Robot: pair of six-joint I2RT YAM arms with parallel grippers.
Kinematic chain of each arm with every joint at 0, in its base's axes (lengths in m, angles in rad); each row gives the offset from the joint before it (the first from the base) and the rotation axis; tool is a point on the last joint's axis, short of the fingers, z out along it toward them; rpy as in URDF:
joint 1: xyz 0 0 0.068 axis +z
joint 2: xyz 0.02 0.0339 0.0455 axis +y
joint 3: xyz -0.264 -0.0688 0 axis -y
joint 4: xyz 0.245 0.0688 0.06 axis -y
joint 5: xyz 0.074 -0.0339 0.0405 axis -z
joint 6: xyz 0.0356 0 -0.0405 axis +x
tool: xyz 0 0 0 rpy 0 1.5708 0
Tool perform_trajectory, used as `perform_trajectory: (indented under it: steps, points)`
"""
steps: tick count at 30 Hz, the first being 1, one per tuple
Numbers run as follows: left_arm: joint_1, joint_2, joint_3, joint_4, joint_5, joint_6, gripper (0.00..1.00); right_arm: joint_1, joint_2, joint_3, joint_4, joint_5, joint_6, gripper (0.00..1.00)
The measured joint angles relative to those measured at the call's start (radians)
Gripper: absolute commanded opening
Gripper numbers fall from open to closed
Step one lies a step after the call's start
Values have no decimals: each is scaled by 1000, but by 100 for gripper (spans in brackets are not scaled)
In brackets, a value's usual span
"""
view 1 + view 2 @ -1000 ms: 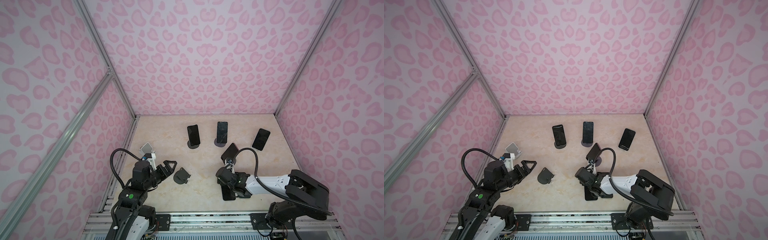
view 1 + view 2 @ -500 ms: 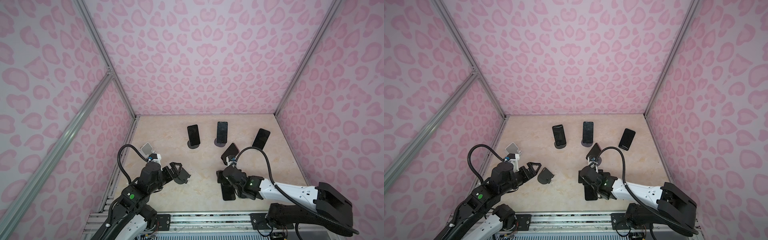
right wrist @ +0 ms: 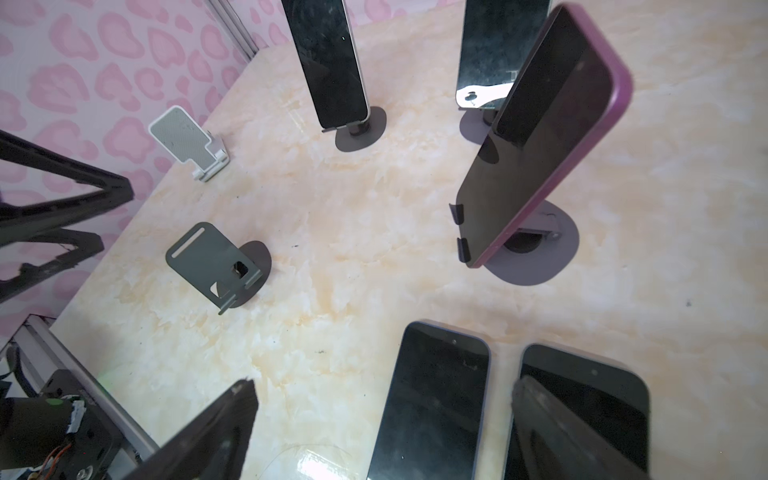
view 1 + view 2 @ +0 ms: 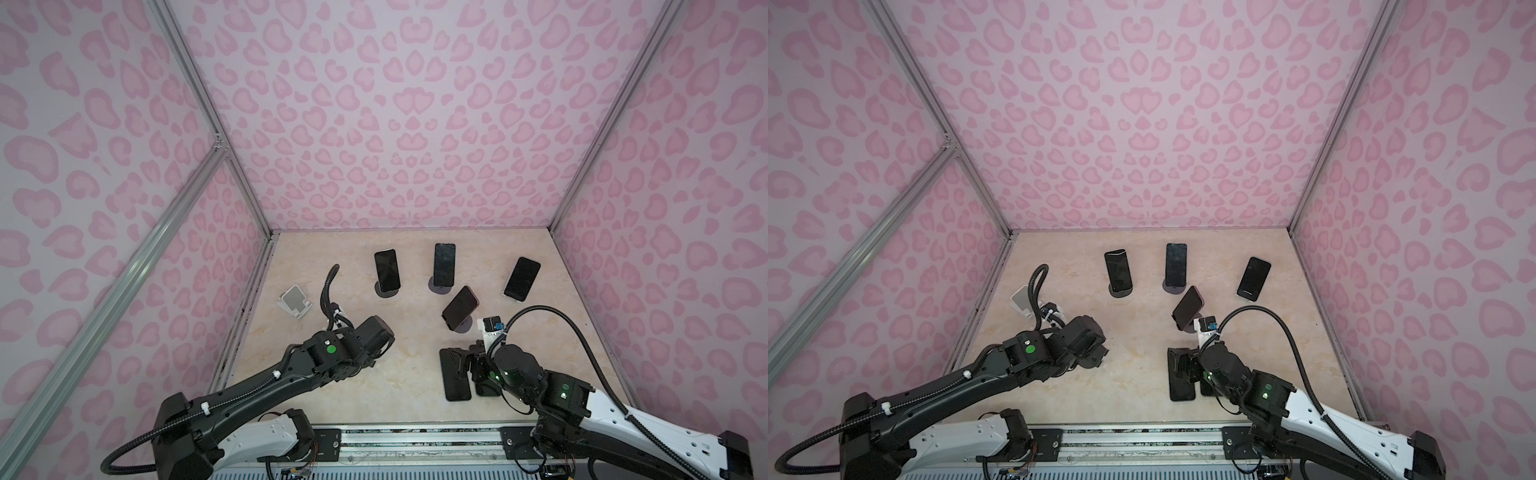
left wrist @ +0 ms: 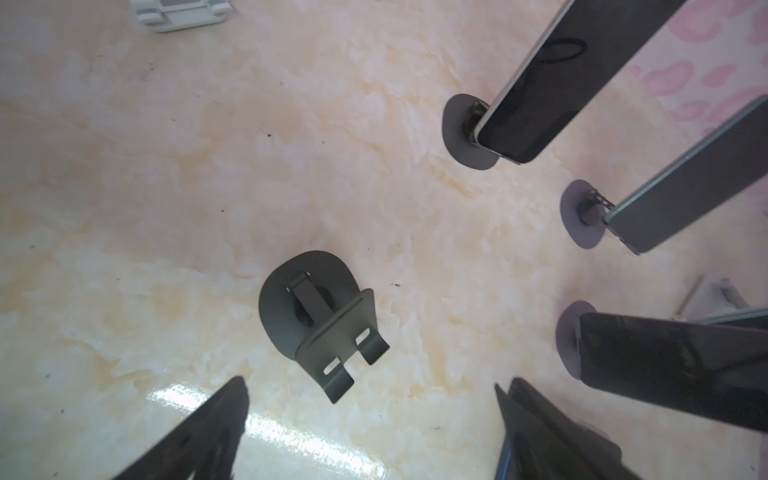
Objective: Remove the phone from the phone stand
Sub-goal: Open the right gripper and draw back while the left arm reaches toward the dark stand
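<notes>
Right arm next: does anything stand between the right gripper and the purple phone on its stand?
Nothing visible does. The open right gripper hangs over two flat phones, and only bare table lies between it and the purple phone leaning on its stand.

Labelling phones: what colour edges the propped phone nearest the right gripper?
Purple on that phone; right wrist view.

I can read no text, brand or number anywhere from here. The white mount (image 4: 1206,329) on the right arm's wrist camera carries no print that I can make out.
</notes>
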Motion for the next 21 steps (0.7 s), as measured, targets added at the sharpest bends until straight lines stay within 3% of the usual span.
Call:
perform_trajectory:
  steps: [12, 21]
  points:
    - [-47, 354, 164, -208, -40, -352, 96, -13, -88, -1, -81, 15, -27, 98]
    - [-47, 549, 270, -255, -41, -425, 95, -59, -99, -29, -73, -41, -54, 98]
